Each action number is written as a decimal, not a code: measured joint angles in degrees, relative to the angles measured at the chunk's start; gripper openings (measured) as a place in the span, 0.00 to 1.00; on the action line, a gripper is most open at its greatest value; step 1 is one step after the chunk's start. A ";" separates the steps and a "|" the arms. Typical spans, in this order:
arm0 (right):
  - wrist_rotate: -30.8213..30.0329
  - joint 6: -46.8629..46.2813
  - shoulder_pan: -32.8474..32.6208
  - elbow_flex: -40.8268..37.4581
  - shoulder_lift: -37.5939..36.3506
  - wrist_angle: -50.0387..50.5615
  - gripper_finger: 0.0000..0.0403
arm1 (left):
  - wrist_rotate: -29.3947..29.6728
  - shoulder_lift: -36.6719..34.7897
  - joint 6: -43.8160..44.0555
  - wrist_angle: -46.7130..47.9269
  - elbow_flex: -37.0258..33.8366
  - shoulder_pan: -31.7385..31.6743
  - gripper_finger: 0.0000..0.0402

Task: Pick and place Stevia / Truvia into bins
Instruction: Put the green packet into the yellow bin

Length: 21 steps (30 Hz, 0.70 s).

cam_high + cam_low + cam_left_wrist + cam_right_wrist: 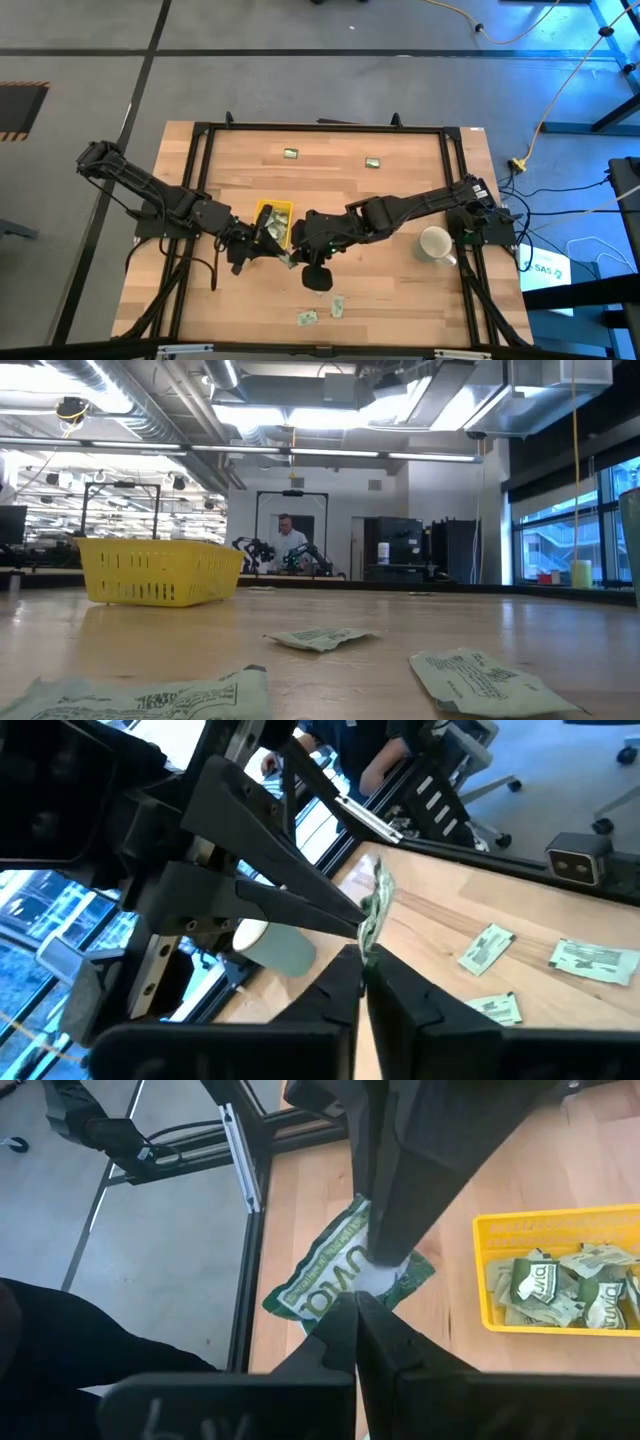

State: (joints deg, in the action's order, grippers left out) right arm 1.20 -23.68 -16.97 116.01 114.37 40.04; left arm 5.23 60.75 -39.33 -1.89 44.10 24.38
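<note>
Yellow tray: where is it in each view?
High: yellow tray at table centre, between the two arms.
Low: at left, standing on the table.
Left wrist: not in view.
Right wrist: at right edge, sachets inside.
Shared landmark: the wooden table.

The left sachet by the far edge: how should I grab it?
Probably come straight down on the sachet and pinch across its short side; it lies flat on the table, so no edge offers a side approach.
</note>
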 joint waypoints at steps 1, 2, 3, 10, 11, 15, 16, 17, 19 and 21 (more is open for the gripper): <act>0.01 0.02 0.00 0.00 0.00 0.01 0.00 | -0.32 0.00 0.02 0.05 0.00 0.00 0.02; -0.01 0.07 -0.02 0.00 0.00 -0.01 0.00 | -0.42 0.00 0.04 0.05 0.00 0.00 0.02; -0.01 0.19 -0.02 0.00 0.00 -0.01 0.00 | -0.46 0.00 0.13 0.10 0.00 0.00 0.01; -0.43 1.62 -0.07 0.00 0.00 0.10 0.06 | -0.36 0.00 4.71 0.36 0.00 0.00 0.01; -0.79 1.46 -0.09 0.02 0.00 0.36 0.08 | -0.29 0.00 5.80 0.38 0.00 0.00 0.01; -3.43 1.35 -0.08 0.09 0.00 3.06 0.17 | -0.16 0.00 9.03 0.81 0.00 -0.18 0.01; -4.19 0.96 -0.05 0.09 0.00 4.42 0.20 | 0.27 -0.06 9.96 1.30 0.00 -0.20 0.01; -4.67 -0.04 -0.01 0.09 0.00 5.88 0.23 | 1.16 -0.25 11.17 2.30 0.00 -0.16 0.01; -5.14 -1.51 0.00 0.09 0.00 9.46 0.27 | 4.14 -0.83 15.04 5.43 0.00 -0.15 0.01; -5.19 -2.37 0.00 0.09 0.00 12.80 0.29 | 8.22 -1.76 20.33 9.57 0.00 -0.33 0.01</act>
State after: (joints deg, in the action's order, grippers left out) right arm -3.99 -26.05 -16.97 116.09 114.37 52.84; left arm 13.45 58.99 -19.00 7.68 44.10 24.05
